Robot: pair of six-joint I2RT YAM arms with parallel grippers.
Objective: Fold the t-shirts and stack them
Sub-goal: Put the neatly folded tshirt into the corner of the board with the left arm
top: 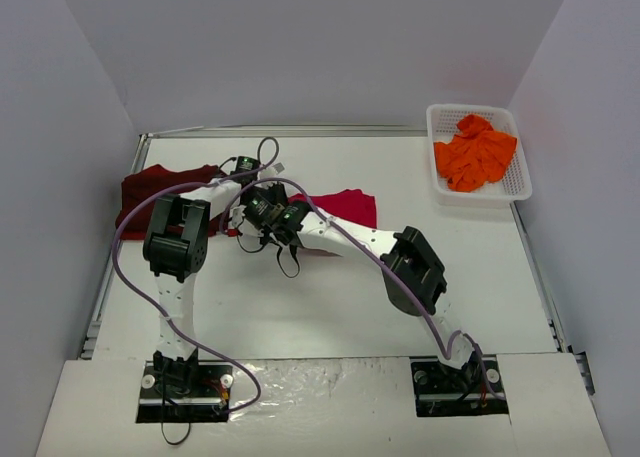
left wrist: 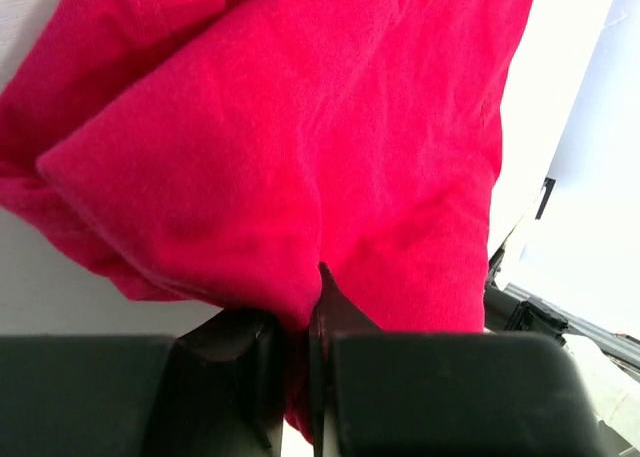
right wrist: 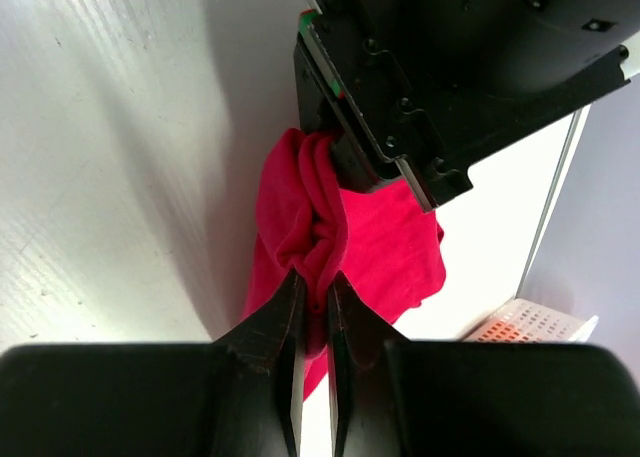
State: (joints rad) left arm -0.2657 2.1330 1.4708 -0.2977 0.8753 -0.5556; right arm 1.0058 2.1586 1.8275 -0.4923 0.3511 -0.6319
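Observation:
The bright red t-shirt (top: pixel 345 208) lies bunched near the table's middle, and both grippers pinch its left end. My left gripper (left wrist: pixel 300 312) is shut on a fold of red cloth (left wrist: pixel 300 157) that fills its view. My right gripper (right wrist: pixel 315 285) is shut on a gathered ridge of the same shirt (right wrist: pixel 385 247), directly beside the left gripper's black body (right wrist: pixel 450 67). From above, the left gripper (top: pixel 256 207) and right gripper (top: pixel 280 227) sit almost touching. The dark maroon t-shirt (top: pixel 160 184) lies flat at the far left. The orange t-shirt (top: pixel 476 152) is crumpled in the basket.
The white lattice basket (top: pixel 520 182) stands at the back right corner, against the right wall. Purple cables (top: pixel 130 277) loop beside the left arm and along the right arm. Walls close in the table on the left, back and right.

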